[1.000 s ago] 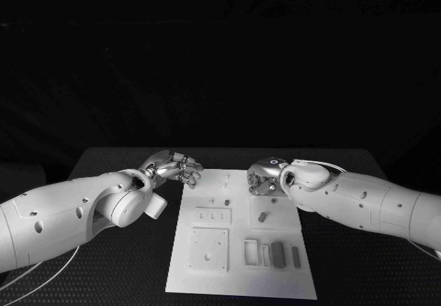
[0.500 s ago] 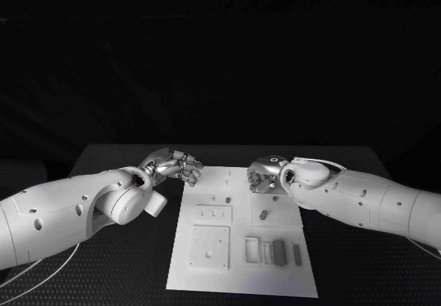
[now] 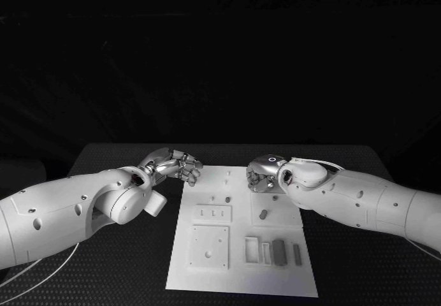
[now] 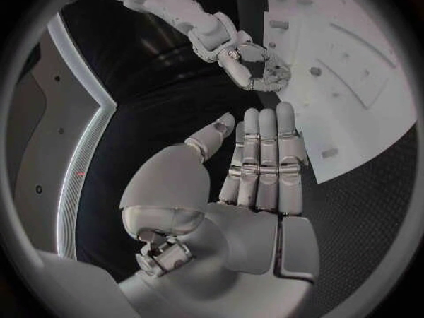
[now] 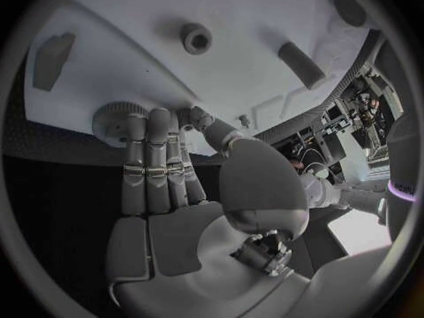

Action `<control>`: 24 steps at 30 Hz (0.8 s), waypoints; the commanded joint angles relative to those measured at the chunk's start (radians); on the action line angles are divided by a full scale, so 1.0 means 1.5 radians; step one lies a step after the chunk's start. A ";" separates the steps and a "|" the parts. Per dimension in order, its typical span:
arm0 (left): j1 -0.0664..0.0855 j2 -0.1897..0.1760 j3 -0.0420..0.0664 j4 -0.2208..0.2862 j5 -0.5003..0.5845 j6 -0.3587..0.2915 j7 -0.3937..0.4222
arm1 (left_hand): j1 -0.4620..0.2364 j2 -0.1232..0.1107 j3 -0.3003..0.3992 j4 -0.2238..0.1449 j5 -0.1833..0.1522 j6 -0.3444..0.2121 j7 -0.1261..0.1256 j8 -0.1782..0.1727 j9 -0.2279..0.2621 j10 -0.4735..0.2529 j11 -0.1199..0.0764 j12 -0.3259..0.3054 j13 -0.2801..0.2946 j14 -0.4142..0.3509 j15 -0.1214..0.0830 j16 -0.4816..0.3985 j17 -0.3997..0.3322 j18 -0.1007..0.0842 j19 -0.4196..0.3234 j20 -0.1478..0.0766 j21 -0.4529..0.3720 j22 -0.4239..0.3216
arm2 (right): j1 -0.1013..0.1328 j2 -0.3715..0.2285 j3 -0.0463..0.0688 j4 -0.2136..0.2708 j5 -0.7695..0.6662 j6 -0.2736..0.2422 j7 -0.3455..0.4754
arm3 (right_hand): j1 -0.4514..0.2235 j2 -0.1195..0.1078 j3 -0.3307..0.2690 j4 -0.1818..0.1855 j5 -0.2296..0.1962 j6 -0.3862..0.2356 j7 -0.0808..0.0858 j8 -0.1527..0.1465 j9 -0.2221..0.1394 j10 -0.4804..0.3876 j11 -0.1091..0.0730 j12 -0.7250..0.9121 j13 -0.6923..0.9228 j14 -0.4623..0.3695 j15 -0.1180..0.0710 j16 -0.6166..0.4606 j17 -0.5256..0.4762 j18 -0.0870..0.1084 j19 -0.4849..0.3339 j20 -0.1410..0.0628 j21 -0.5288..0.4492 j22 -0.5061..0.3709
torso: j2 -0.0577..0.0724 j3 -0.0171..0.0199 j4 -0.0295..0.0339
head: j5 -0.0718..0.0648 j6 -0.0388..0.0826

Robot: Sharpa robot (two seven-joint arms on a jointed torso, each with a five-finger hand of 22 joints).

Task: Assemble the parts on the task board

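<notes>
White task board (image 3: pixel 241 268) lying in the middle of the black table (image 3: pixel 110 159), long side running from 6 to 12 o'clock. Left hand (image 3: pixel 174 167) at about 11 o'clock of the board, just off its far corner, over the table; seen from its own wrist, fingers (image 4: pixel 265 155) straight and side by side, thumb apart from them, nothing held. Right hand (image 3: pixel 262 175) at about 1 o'clock, over the far edge of the board. In the right wrist view, fingertips (image 5: pixel 145 124) lying on a round ribbed part (image 5: pixel 110 114) at the board's rim, thumb just beside; real grip or only touch, cannot tell. Small grey peg (image 3: pixel 263 215) near the board's centre. Two dark blocks (image 3: pixel 278 252) upright at about 5 o'clock, side by side.
</notes>
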 commanded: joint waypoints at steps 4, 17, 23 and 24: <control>0.002 0.001 0.001 0.002 0.004 0.004 0.000 | -0.007 -0.002 -0.002 0.003 0.000 -0.005 0.001 -0.005 0.001 -0.004 -0.001 -0.004 0.002 -0.005 0.000 -0.003 0.002 0.010 -0.004 -0.001 -0.004 0.002 | -0.007 -0.001 -0.004 0.009 -0.029 -0.020 -0.025 | 0.004 0.004 0.028 -0.003 0.002 0.020 -0.008 0.004 0.009 0.017 -0.006 0.003 0.013 0.003 -0.009 0.015 0.007 0.018 0.007 -0.006 0.019 0.016 | 0.002 -0.0007 -0.0007 | 0.000 0.003; 0.002 0.005 0.000 -0.001 0.004 0.004 0.001 | -0.008 -0.003 -0.002 0.003 0.000 -0.006 0.002 -0.006 0.003 -0.005 0.000 -0.005 0.005 -0.005 0.000 -0.003 0.004 0.010 -0.003 -0.002 -0.003 0.003 | 0.010 -0.007 0.001 0.046 -0.042 -0.092 -0.070 | -0.002 -0.003 0.038 -0.003 0.002 0.035 -0.013 0.002 0.017 0.030 -0.012 0.003 0.028 0.008 -0.016 0.035 0.015 0.018 0.012 -0.014 0.045 0.016 | 0.004 -0.0005 -0.0005 | 0.001 0.011; 0.002 0.007 0.000 -0.001 0.004 0.003 0.002 | -0.008 -0.003 -0.002 0.003 0.000 -0.006 0.002 -0.006 0.003 -0.005 0.000 -0.005 0.006 -0.005 0.000 -0.003 0.004 0.010 -0.003 -0.002 -0.003 0.003 | 0.014 0.005 0.004 0.047 -0.053 -0.106 -0.086 | -0.003 -0.006 0.040 -0.003 0.002 0.038 -0.014 0.002 0.018 0.033 -0.014 0.003 0.031 0.007 -0.017 0.037 0.016 0.018 0.011 -0.015 0.048 0.016 | 0.005 -0.0005 -0.0003 | 0.002 0.015; 0.002 0.007 0.000 -0.001 0.004 0.004 0.002 | -0.008 -0.003 -0.002 0.003 0.000 -0.006 0.002 -0.006 0.003 -0.005 0.000 -0.005 0.006 -0.005 0.000 -0.003 0.004 0.010 -0.003 -0.002 -0.003 0.004 | 0.014 0.007 0.004 0.047 -0.054 -0.105 -0.089 | -0.003 -0.006 0.040 -0.003 0.002 0.038 -0.014 0.002 0.019 0.033 -0.014 0.003 0.031 0.007 -0.017 0.037 0.016 0.018 0.011 -0.015 0.049 0.016 | 0.005 -0.0007 0.0000 | 0.002 0.015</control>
